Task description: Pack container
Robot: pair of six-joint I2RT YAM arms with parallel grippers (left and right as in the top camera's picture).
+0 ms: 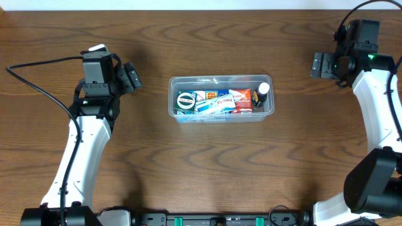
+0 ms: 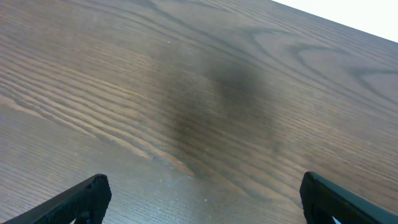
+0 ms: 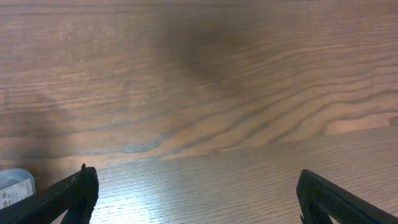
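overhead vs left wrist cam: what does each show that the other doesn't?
Overhead only: the container mid-table, with packets, a round tin and a white-capped bottle inside it, and the right gripper, open and well clear of it.
Left wrist only: a close look at its own fingertips, spread wide with only bare wood between them.
Both: the wooden table and the left gripper, open and holding nothing.
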